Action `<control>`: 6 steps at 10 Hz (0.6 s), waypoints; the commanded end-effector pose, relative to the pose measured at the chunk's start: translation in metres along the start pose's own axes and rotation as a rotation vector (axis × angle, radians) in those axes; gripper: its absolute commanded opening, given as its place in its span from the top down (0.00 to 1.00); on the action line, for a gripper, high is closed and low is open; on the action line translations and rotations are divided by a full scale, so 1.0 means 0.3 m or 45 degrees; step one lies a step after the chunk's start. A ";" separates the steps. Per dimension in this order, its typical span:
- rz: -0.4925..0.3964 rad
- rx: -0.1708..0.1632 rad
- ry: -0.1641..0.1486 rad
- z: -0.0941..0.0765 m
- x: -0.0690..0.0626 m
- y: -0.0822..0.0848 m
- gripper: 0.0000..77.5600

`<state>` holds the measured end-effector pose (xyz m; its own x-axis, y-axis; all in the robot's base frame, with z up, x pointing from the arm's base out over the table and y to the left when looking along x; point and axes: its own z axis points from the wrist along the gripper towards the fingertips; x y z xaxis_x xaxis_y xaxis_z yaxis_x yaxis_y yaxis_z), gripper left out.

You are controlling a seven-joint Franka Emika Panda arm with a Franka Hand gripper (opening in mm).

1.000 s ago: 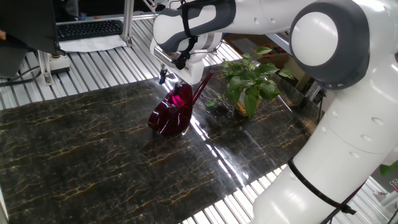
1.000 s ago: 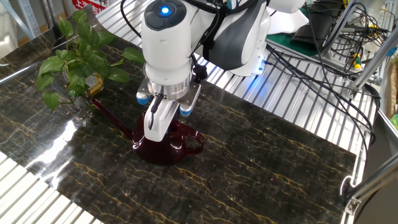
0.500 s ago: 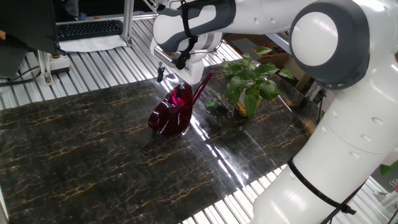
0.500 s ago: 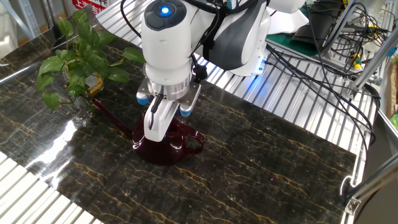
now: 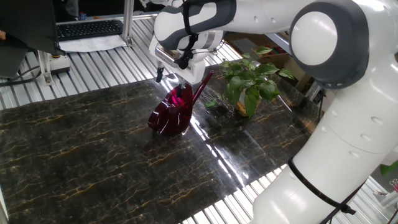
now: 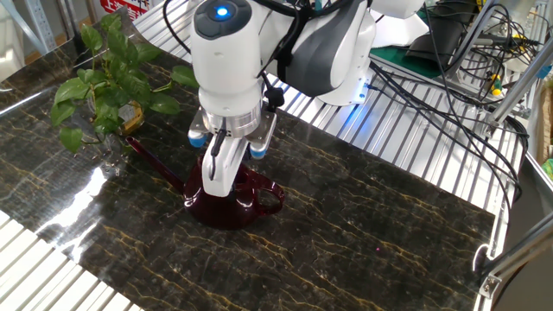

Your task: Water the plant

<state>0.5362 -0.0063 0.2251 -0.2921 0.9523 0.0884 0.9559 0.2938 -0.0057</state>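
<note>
One fixed view
Watering can: the dark red translucent watering can (image 5: 172,113) stands on the dark marble tabletop (image 5: 93,155), its long spout (image 5: 202,89) rising toward the plant.
Plant: the potted plant (image 5: 249,84) sits at the table's far right edge, just beside the spout tip, broad green leaves hanging over its pot.
Gripper: the gripper (image 5: 177,84) hangs right over the can's top; one dark fingertip (image 5: 160,77) shows to the left of the can, so the fingers look spread.
Risk: if the fingers close off-centre on the handle, the can could twist or tip on lifting, and the spout could swing into the stems and knock the plant off the edge.
Hidden: the pot is mostly screened by leaves.

The other fixed view
Gripper: the gripper (image 6: 222,178) reaches down at the can's top, one white finger (image 6: 217,167) in front of the rim; it is open and pinches nothing.
Watering can: the can (image 6: 233,199) rests flat, its handle loop (image 6: 270,197) to the right and the spout (image 6: 155,162) running left to the plant (image 6: 104,86).
Risk: the glossy wall may slip in a shallow grasp.
Hidden: the second finger is behind the first; any water level inside cannot be made out.
</note>
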 end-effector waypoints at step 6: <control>-0.008 0.041 -0.036 -0.010 -0.022 -0.107 0.00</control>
<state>0.5157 -0.0146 0.2243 -0.2933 0.9545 0.0543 0.9549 0.2953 -0.0319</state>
